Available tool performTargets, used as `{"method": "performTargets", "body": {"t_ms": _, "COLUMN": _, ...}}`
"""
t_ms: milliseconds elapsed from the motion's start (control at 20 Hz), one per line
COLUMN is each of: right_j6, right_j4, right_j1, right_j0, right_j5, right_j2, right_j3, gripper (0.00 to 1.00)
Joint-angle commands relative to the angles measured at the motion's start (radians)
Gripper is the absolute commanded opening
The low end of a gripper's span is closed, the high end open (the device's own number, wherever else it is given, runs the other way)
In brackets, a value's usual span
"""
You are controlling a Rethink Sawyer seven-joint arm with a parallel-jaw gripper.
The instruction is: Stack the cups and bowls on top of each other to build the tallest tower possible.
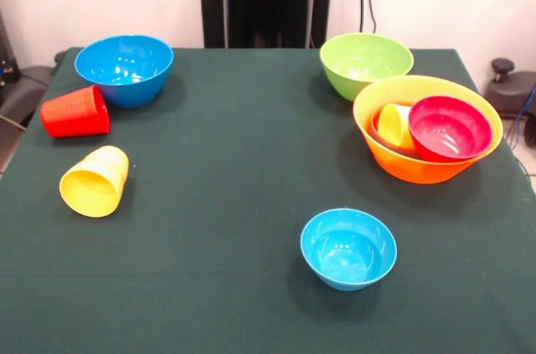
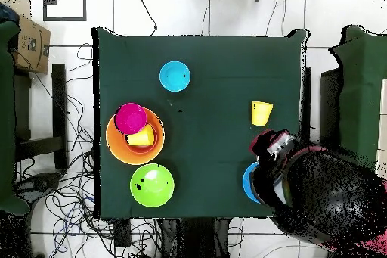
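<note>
Nearest the camera in the front view we find a small light-blue bowl, upright and alone on the green table. At the left edge a yellow cup lies on its side with its mouth toward the camera; just behind it a red cup also lies on its side, touching or nearly touching the medium blue bowl, which stands upright near the far left corner.

On the right we record the large yellow-orange bowl, upright, holding a crimson bowl tilted against its right wall and a yellow-orange cup lying beside it. The lime green bowl stands just behind, close to the large bowl's rim.

From overhead, the arm covers the red cup and most of the medium blue bowl. We see the gripper over that corner, near the yellow cup, but we cannot tell how its pincer stands.
</note>
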Motion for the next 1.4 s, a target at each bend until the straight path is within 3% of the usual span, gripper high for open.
{"method": "performTargets", "body": {"t_ms": 50, "right_j6": -0.237, "right_j4": 0.025, "right_j1": 0.005, "right_j0": -0.020, "right_j5": 0.184, "right_j2": 0.041, "right_j3": -0.003, "gripper": 1.00}}
{"method": "performTargets", "body": {"t_ms": 350, "right_j6": -0.221, "right_j4": 0.036, "right_j1": -0.018, "right_j0": -0.010, "right_j5": 0.172, "right_j2": 0.038, "right_j3": 0.027, "gripper": 1.00}}
{"method": "performTargets", "body": {"t_ms": 650, "right_j6": -0.373, "right_j4": 0.033, "right_j1": -0.012, "right_j0": -0.039, "right_j5": 0.162, "right_j2": 0.085, "right_j3": 0.042, "gripper": 1.00}}
{"method": "performTargets", "body": {"t_ms": 1400, "right_j6": -0.533, "right_j4": -0.009, "right_j1": 0.004, "right_j0": -0.100, "right_j5": 0.167, "right_j2": 0.182, "right_j3": 0.009, "gripper": 1.00}}
